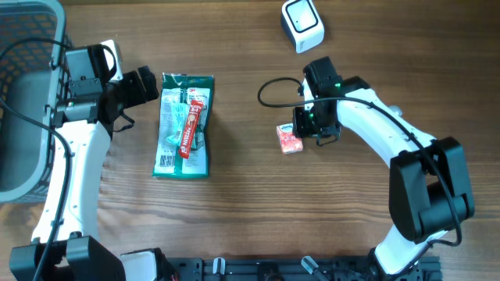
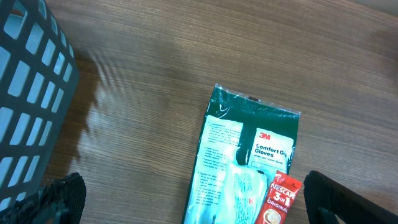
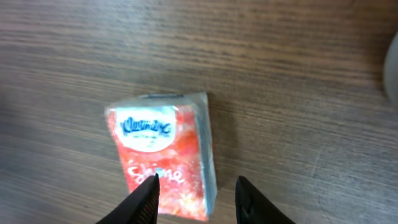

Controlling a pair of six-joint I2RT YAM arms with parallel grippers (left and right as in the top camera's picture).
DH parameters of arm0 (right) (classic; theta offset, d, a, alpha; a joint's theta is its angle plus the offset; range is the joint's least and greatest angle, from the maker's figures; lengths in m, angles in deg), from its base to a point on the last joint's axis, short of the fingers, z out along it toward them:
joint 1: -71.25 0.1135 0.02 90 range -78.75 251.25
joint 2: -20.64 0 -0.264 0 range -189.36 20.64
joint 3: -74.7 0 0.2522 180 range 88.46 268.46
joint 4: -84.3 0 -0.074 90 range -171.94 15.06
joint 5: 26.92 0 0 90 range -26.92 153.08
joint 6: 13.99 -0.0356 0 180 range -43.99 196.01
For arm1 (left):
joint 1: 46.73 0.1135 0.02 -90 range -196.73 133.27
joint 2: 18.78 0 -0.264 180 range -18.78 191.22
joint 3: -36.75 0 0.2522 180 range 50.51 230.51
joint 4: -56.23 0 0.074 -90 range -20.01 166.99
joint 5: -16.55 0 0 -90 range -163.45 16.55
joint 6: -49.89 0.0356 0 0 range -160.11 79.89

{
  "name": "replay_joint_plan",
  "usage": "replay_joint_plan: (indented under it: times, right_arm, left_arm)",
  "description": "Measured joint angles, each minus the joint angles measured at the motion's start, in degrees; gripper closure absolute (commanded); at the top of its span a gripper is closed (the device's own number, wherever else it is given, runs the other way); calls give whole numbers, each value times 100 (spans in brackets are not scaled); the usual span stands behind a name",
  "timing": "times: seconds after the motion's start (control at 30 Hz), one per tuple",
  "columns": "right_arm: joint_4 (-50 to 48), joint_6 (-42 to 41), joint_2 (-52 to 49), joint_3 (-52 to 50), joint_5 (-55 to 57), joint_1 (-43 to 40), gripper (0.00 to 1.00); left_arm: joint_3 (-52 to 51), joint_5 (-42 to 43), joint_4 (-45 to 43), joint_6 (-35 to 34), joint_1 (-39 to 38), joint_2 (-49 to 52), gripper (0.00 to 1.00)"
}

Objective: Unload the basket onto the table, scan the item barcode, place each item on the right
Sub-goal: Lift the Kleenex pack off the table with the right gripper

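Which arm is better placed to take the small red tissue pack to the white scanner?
Right: the right gripper hangs over the red tissue pack, nearer the white scanner; left gripper is farther.

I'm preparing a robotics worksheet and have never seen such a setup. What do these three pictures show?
Two white robot arms sit at a wooden table. One picture looks down from above; the other two come from a camera on each wrist, so the dark tips at the bottom are that arm's fingers. On the table lie a pack of 3M Comfort gloves with a Nescafe 3in1 sachet on it, a Kleenex tissue pack and a white barcode scanner. A grey basket stands at the left. The left fingers are spread wide near the gloves, holding nothing. The right fingers are apart over the tissue pack, which lies on the table, apparently ungripped.
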State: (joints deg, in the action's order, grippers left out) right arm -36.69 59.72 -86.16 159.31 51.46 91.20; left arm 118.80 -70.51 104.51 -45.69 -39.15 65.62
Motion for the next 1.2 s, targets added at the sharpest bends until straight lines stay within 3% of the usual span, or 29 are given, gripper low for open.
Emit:
replay_joint_plan:
  times: [0.5, 0.67, 0.97, 1.1, 1.2]
  right_arm:
    - [-975, -149, 0, -717, -232, 0, 80]
    - [-1001, -173, 11, -730, -225, 15, 95]
    - [-839, -162, 46, -730, -339, 4, 96]
    - [-765, 175, 317, -739, -1331, -72, 96]
    - [-822, 348, 999, -739, -2688, -76, 96]
  left_arm:
    - [0, 0, -2, -2, 0, 0, 0]
    - [0, 0, 0, -2, 0, 0, 0]
    - [0, 0, 0, 0, 0, 0, 0]
    - [0, 0, -2, 0, 0, 0, 0]
    - [0, 0, -2, 0, 0, 0, 0]
